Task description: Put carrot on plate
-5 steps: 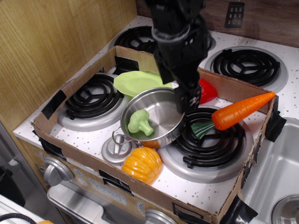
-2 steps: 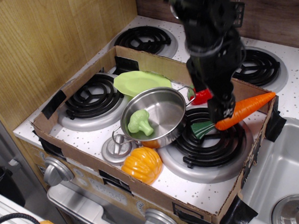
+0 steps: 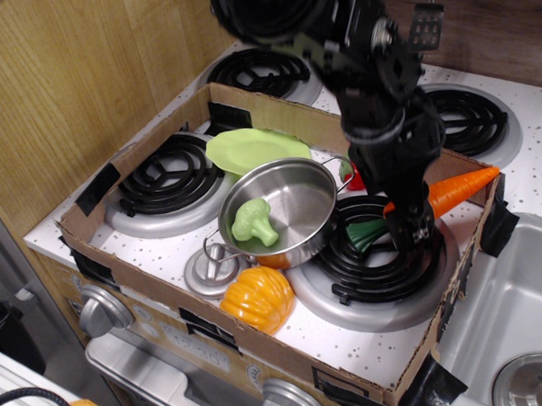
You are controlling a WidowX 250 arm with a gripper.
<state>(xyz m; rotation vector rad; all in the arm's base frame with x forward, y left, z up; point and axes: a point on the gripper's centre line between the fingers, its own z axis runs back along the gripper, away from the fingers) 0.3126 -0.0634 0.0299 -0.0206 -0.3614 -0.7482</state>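
Gripper (image 3: 411,231) and its black arm reach down over the front-right burner (image 3: 378,263), the fingertips low over the thick end of the carrot (image 3: 459,189). Whether the jaws are parted or already pressed against the carrot cannot be told, since the dark fingers blend together and hide that end of it. The carrot lies across the burner's right side, its orange tip pointing up and right toward the cardboard box wall (image 3: 463,265), while its dark green leafy end (image 3: 365,233) pokes out to the left of the gripper. The plate (image 3: 249,148), pale lime green, sits at the back of the box, partly tucked behind the steel pot (image 3: 285,211). A green broccoli piece (image 3: 255,221) rests inside the pot. An orange pumpkin (image 3: 258,299) lies just in front of the pot, beside a small steel lid (image 3: 213,271). A red object (image 3: 354,177), perhaps a pepper, shows as a sliver behind the arm. The front-left burner (image 3: 167,181) is bare except at its right edge, which the plate and pot overlap.
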